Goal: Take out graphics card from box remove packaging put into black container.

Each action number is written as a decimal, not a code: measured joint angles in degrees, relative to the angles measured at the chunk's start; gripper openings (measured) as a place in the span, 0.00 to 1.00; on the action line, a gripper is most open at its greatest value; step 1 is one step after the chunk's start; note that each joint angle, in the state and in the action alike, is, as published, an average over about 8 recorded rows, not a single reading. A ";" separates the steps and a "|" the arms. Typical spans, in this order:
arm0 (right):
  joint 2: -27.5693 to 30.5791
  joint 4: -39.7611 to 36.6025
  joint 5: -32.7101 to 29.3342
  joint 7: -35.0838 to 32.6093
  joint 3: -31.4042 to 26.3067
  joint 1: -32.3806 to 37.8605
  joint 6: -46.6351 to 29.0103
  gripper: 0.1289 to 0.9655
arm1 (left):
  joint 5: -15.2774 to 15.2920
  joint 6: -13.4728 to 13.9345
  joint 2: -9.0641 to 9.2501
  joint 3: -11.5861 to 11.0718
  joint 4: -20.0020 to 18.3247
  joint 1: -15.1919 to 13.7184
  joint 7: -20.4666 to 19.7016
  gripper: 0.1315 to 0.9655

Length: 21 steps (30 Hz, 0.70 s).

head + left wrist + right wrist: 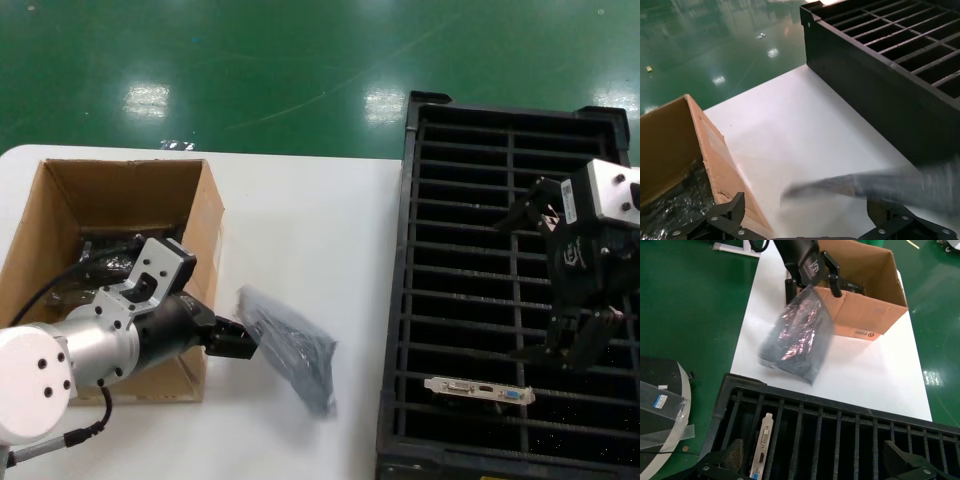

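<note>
The graphics card [478,390] stands in a near slot of the black container [395,300], its silver bracket up; it also shows in the right wrist view [762,445]. My right gripper [565,345] hangs open and empty above the container, just beside the card. The grey-blue packaging bag [290,350] is empty and blurred, between the box [120,200] and the container, right at my left gripper [240,340]. In the left wrist view the left gripper [805,210] has its jaws spread wide, with the bag [875,182] streaking past one finger. I cannot tell whether the bag touches the table.
Other glossy-wrapped dark cards [105,255] lie in the box. The white table [300,220] runs between box and container. The right wrist view shows a round dark stand [660,390] with clear plastic strips on the green floor beside the container.
</note>
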 joint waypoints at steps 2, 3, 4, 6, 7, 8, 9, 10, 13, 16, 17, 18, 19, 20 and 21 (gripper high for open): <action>0.00 0.00 0.00 0.00 0.00 0.00 0.00 1.00 | -0.22 -0.29 0.22 0.06 -0.05 -0.09 0.41 0.84; 0.00 0.00 0.00 0.00 0.00 0.00 0.00 1.00 | -0.41 -0.36 0.30 0.14 -0.21 -0.06 0.68 0.86; 0.00 0.00 0.00 0.00 0.00 0.00 0.00 1.00 | -0.61 -0.38 0.35 0.27 -0.45 0.04 0.96 0.86; 0.00 0.00 0.00 0.00 0.00 0.00 0.00 1.00 | -0.88 -0.31 0.40 0.59 -1.07 0.44 1.57 0.89; 0.00 0.00 0.00 0.00 0.00 0.00 0.00 1.00 | -0.91 -0.24 0.40 0.77 -1.39 0.71 1.84 0.90; 0.00 0.00 0.00 0.00 0.00 0.00 0.00 1.00 | -0.88 -0.16 0.39 0.95 -1.71 1.04 2.11 0.92; 0.00 0.00 0.00 0.00 0.00 0.00 0.00 1.00 | -0.79 -0.07 0.37 1.10 -2.00 1.37 2.33 0.93; 0.00 0.00 0.00 0.00 0.00 0.00 0.00 1.00 | -0.65 0.02 0.34 1.23 -2.30 1.72 2.52 0.95; 0.00 0.00 0.00 0.00 0.00 0.00 0.00 1.00 | 0.02 0.29 0.21 1.39 -3.26 2.68 2.88 0.97; 0.00 0.00 0.00 0.00 0.00 0.00 0.00 1.00 | 0.82 0.56 -0.20 1.36 -4.72 3.37 3.34 0.97; 0.00 0.00 0.00 0.00 0.00 0.00 0.00 1.00 | 1.12 0.58 -0.47 1.37 -5.47 3.54 3.74 0.98; 0.00 0.00 0.00 0.00 0.00 0.00 0.00 1.00 | 1.42 0.54 -0.82 1.41 -6.32 3.67 4.28 0.98; 0.00 0.00 0.00 0.00 0.00 0.00 0.00 1.00 | 1.73 0.40 -1.21 1.47 -7.31 3.76 5.00 0.98; 0.00 0.00 0.00 0.00 0.00 0.00 0.00 1.00 | 2.09 0.13 -1.69 1.56 -8.51 3.83 5.96 0.99; 0.00 0.00 0.00 0.00 0.00 0.00 0.00 1.00 | 2.48 -0.28 -2.23 1.69 -9.83 3.88 7.13 0.99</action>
